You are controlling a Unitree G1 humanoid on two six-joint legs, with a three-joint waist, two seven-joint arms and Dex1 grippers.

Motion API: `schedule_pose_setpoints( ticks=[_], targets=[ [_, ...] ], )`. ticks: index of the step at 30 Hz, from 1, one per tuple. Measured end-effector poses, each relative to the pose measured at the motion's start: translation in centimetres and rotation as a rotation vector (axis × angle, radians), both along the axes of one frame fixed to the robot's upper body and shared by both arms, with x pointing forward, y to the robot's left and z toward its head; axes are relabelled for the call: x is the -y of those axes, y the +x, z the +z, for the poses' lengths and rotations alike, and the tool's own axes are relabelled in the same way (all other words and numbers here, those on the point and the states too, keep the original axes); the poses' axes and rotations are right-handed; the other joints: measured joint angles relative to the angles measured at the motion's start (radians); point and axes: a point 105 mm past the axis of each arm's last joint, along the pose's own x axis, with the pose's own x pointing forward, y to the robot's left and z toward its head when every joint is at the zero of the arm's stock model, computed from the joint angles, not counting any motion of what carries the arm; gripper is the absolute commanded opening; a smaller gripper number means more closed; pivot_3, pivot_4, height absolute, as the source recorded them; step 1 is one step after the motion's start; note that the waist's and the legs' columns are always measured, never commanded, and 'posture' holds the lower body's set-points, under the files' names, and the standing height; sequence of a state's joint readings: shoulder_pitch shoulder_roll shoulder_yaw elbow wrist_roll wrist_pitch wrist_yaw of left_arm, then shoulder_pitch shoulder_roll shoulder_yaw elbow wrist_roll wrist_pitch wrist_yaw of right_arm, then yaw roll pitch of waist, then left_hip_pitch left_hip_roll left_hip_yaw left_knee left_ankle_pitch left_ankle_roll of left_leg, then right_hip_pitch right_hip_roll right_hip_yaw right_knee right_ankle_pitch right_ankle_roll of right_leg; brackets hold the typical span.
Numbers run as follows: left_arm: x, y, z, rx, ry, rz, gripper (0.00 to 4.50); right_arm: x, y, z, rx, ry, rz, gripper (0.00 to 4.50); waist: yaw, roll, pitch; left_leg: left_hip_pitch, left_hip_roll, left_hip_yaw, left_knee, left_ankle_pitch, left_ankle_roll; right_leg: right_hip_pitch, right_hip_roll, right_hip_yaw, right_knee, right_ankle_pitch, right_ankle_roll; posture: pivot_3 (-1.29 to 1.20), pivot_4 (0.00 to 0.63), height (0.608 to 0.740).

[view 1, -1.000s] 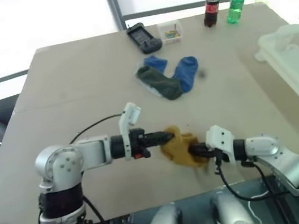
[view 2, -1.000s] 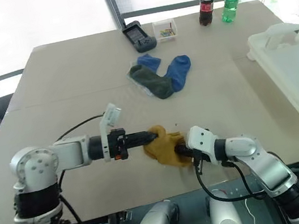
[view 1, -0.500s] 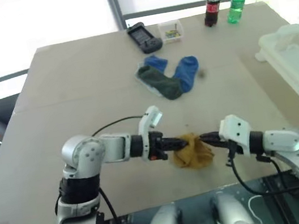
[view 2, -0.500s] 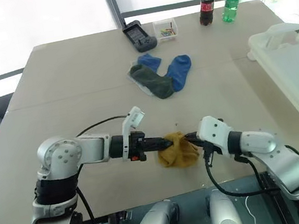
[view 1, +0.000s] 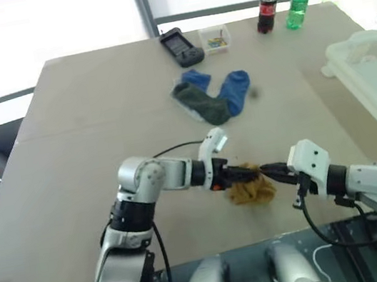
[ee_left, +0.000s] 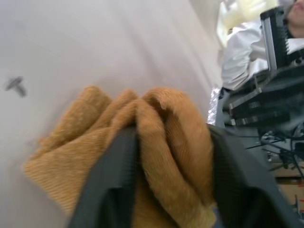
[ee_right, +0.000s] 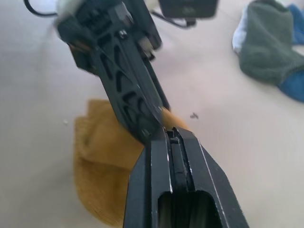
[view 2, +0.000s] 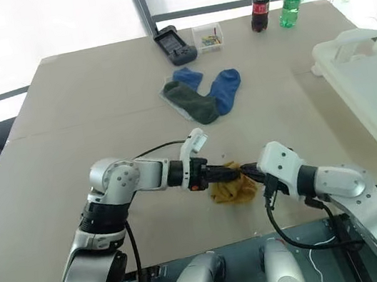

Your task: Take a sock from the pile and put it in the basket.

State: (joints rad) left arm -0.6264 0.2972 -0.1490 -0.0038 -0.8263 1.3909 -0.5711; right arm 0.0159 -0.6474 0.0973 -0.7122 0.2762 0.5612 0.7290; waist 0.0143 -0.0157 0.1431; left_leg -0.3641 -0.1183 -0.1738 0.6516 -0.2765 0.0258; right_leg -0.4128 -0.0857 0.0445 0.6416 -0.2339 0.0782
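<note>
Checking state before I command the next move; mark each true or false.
1. The yellow sock is between the left gripper and the right gripper. True.
2. The yellow sock is in the basket. False: it is at the table's near edge, and the basket stands off to the right.
3. The right gripper's jaws are shut. True.
4. Three bottles stand at the far edge. False: two, a cola bottle and a green bottle.
5. A blue sock and a green sock lie mid-table. True.

Table (view 1: 97,113) seen from the head, forward and down, by both eye views, yellow sock (ee_left: 156,142) viewed close along the fingers by each wrist camera, sock (view 1: 250,187) shared by all four views.
</note>
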Motion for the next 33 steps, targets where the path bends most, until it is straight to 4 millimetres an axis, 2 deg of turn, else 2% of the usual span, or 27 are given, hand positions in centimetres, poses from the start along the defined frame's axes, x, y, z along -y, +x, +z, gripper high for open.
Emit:
schedule_pose_setpoints(
  ticks=[2,5,12,15,18,26,28,33],
  targets=[
    [-0.2,0.3,0.5,0.005,-0.025,0.012,3.38,-0.4,0.0,0.6,0.023,0.011,0.015,0.00,-0.001,0.000,0.000,0.001,0.000,0.000,0.000,0.000,0.000,0.001,0.000,0.000,0.001,0.000,0.000,0.00,0.150,0.740],
    [-0.5,0.6,0.3,-0.002,-0.025,0.032,3.38,-1.5,0.3,0.3,0.020,0.024,0.046,0.00,-0.001,0.000,0.000,0.002,0.001,0.000,0.000,0.000,-0.001,0.001,0.001,0.000,0.001,0.000,0.000,0.00,0.150,0.740],
    [-1.5,1.0,0.7,-0.013,-0.046,0.078,3.38,-2.0,1.1,0.6,0.052,0.056,0.045,0.00,-0.001,-0.001,0.000,-0.001,0.000,-0.001,0.000,0.000,-0.001,-0.001,0.001,0.000,0.000,0.000,0.000,0.00,0.150,0.740],
    [-2.1,-0.5,1.2,0.075,-0.021,0.002,3.38,-1.1,0.1,0.4,-0.039,0.126,0.036,0.00,-0.001,-0.001,0.000,-0.003,0.000,0.000,0.000,0.000,0.000,-0.002,0.000,0.000,-0.001,0.000,0.000,0.00,0.150,0.740],
    [-1.9,-1.5,1.5,0.126,-0.026,-0.074,3.38,0.2,-0.2,0.0,-0.085,0.120,-0.005,0.00,0.002,0.000,0.000,-0.003,0.000,0.000,0.000,0.000,0.000,-0.002,0.000,0.000,-0.001,0.000,0.000,0.00,0.150,0.740],
    [-1.1,-2.3,2.2,0.159,-0.076,-0.182,3.38,1.0,-0.8,0.1,-0.096,0.114,-0.052,0.00,0.000,0.000,0.000,-0.002,0.000,0.000,0.000,0.000,0.000,-0.002,0.000,0.000,0.000,0.000,0.000,0.00,0.150,0.740],
    [-0.8,-2.4,1.9,0.144,-0.073,-0.197,3.38,1.2,-0.7,0.2,-0.087,0.114,-0.067,0.00,0.000,0.000,0.000,-0.002,0.000,0.000,0.000,0.000,0.000,-0.002,0.000,0.000,0.000,0.000,0.000,0.00,0.150,0.740],
    [0.1,-2.3,-0.7,0.071,-0.040,-0.220,3.38,1.3,-0.6,0.2,-0.079,0.111,-0.086,0.00,0.000,-0.001,0.001,-0.002,0.000,0.000,0.000,0.000,0.000,-0.002,0.000,0.000,0.000,0.000,0.000,0.00,0.150,0.740]
  ],
)
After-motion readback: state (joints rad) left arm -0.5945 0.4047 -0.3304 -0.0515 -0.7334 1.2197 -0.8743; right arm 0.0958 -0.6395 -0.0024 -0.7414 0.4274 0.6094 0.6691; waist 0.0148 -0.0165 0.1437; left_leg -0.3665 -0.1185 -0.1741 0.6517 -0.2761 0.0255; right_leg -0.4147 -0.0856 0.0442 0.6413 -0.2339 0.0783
